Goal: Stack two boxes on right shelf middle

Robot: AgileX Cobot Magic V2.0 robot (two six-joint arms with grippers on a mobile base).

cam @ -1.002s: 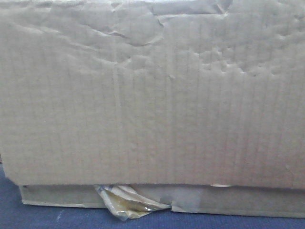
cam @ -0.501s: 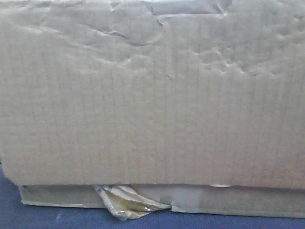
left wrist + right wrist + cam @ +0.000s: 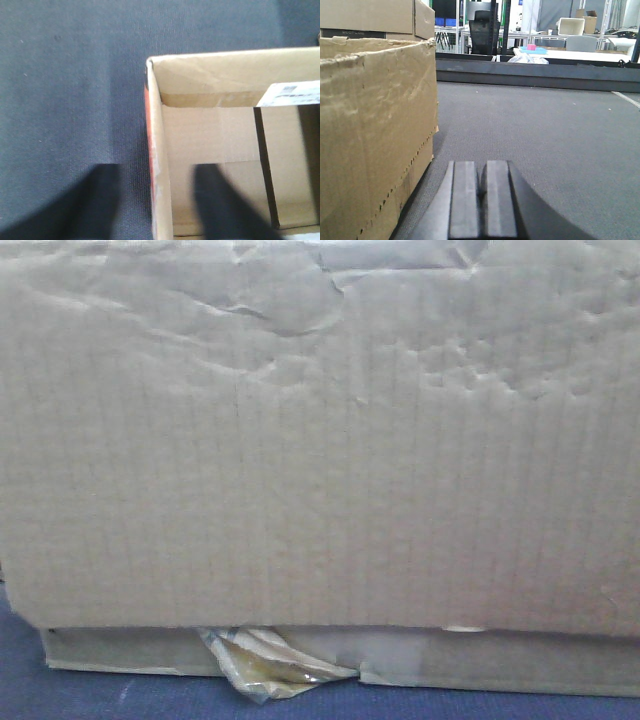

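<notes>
2 boxes [image 3: 320, 460] stacked, long sides left-right; left jaws spread, right jaws clenched.

A dark grey mat [image 3: 65, 100] lies flat. An open cardboard box [image 3: 210, 145] sits on it, to the right. In the front view a flat box [image 3: 520, 662] with crumpled tape [image 3: 270, 668] rests on the mat too.

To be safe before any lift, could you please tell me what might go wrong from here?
The left gripper straddles only one thin wall of the open cardboard box; pinching there could buckle it or tip the box. The right gripper is shut beside a dented box, giving no support.
</notes>
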